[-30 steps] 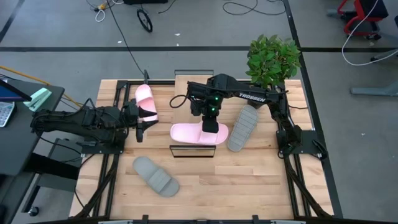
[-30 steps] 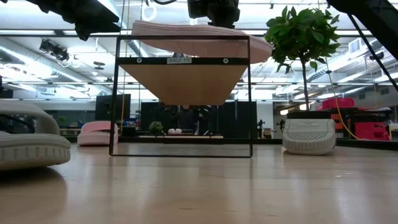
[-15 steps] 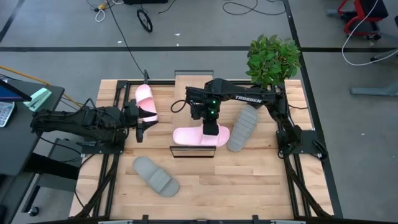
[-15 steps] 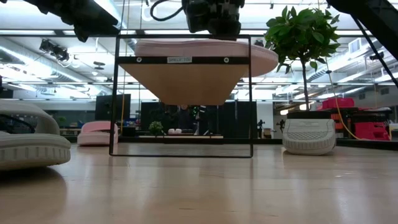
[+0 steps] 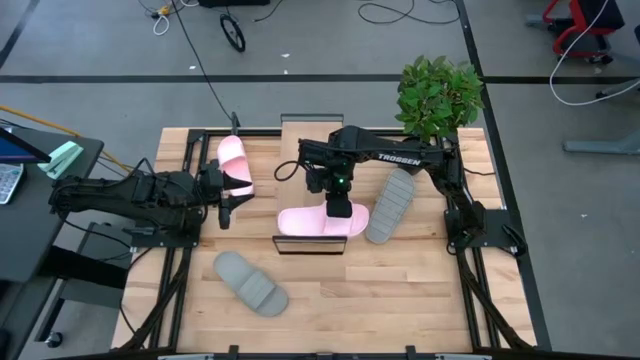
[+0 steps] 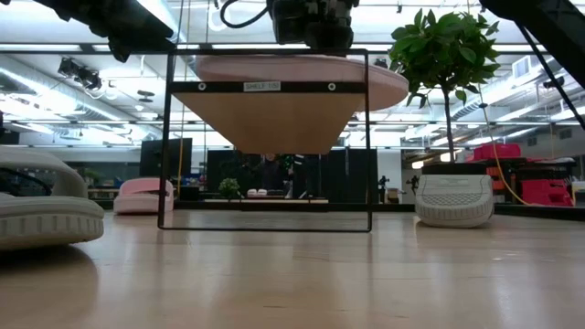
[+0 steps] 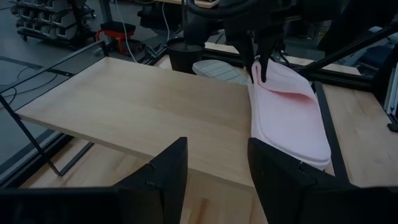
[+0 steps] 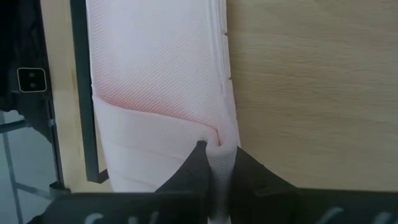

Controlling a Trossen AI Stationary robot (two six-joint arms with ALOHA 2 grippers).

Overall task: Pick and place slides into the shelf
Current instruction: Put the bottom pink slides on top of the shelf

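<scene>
Slides are spread over the bench (image 5: 330,290). One pale pink slide (image 5: 320,221) lies along the front edge of the shelf (image 5: 300,160), its toe overhanging toward 3 o'clock. The right gripper (image 5: 340,207) is over its strap. The right wrist view shows what the high view hides: the jaws are nearly closed, pinching the strap edge (image 8: 214,144) between the two dark fingers (image 8: 194,165), with the sole resting on the light wood plank (image 8: 298,93) beside the black frame bar (image 8: 81,81).

From the low view, the pink slide (image 6: 302,68) sits flat on the plank top of the shelf (image 6: 270,114), reaching past the frame's right post, with the gripper body (image 6: 311,20) above it. That view alone shows the open space beneath the plank.

The left wrist view looks across the plank (image 7: 143,112) at the held slide (image 7: 286,112) and the right arm's fingers (image 7: 258,62) on its strap; a grey slide (image 7: 217,70) lies beyond.

In the high view, the second pink slide (image 5: 236,166) lies at 10 o'clock from the shelf, right beside the left gripper (image 5: 222,195), which waits over the bench's left side. Its jaws stand apart (image 7: 165,171) and hold nothing. One grey slide (image 5: 390,205) lies at 3 o'clock just beside the shelf, the other grey slide (image 5: 251,283) at 7 o'clock, well apart. A potted plant (image 5: 438,95) stands at the far right corner.
</scene>
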